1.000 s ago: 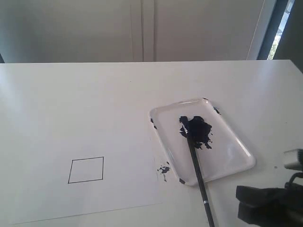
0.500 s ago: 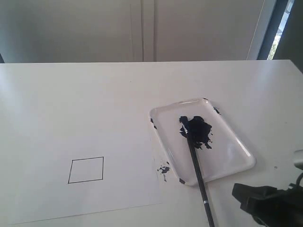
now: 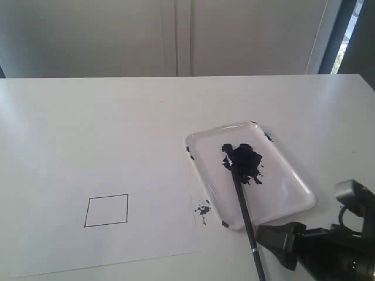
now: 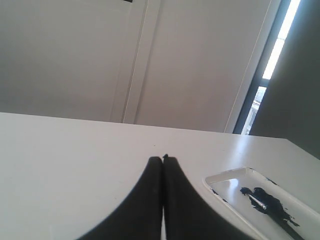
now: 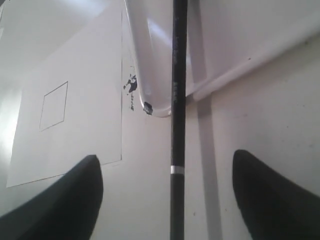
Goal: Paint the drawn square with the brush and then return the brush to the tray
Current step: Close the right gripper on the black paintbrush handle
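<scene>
The brush (image 3: 242, 202) is lying with its dark tip sitting in the paint blob (image 3: 245, 160) inside the tray (image 3: 285, 186). Its thin black shaft is crossing the tray's near rim and running out onto the surface (image 3: 88, 117) toward the near edge, with a silver band (image 3: 255, 250) showing on the overhanging part. The tray is sitting right of centre, glossy and white, and is holding only the blob, a few splashes around it and the brush's front part. Dark smudges are marking its rim at the corners.

The right pincer (image 5: 166, 160) is hovering low at the near right with its jaws spread wide. The brush handle is passing between its two fingers (image 5: 70, 200), well apart from both, so it is gripping nothing.

Just left of the tray's near corner, dark specks (image 3: 203, 209) are dotting the table beside a sheet of paper (image 3: 135, 170). Further left on that sheet, the drawn square (image 3: 106, 210) is showing blank white inside.

The left pincer (image 4: 163, 162) is staying pressed closed, fingers touching and holding nothing.
</scene>
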{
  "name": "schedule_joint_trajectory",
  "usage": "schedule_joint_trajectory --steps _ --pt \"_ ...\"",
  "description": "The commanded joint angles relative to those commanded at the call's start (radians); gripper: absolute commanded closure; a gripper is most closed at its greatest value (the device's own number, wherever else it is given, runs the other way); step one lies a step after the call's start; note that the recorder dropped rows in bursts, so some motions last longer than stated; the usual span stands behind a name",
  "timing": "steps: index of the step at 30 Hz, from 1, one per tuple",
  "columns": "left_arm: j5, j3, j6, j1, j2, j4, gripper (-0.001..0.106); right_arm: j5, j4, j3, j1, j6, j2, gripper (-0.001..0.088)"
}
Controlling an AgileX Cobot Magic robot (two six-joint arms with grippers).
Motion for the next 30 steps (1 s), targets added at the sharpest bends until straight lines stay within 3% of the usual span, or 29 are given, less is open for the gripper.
schedule_joint_trajectory --steps 10,16,20,23,30 --pt "0.000 0.000 0.000 0.000 0.000 0.000 0.105 0.007 0.197 -0.133 0.114 -0.152 0.192 0.0188" --pt "0.000 0.000 0.000 0.000 0.000 0.000 0.105 0.024 0.217 -0.202 0.160 -0.224 0.195 0.0333" --pt "0.000 0.000 0.000 0.000 0.000 0.000 0.105 0.172 0.280 -0.245 0.187 -0.321 0.180 0.0365" --pt "0.000 0.000 0.000 0.000 0.000 0.000 0.105 0.332 0.396 -0.285 0.199 -0.487 0.182 0.0365" --pt "0.000 0.000 0.000 0.000 0.000 0.000 0.105 0.398 0.504 -0.326 0.200 -0.616 0.182 0.0370"
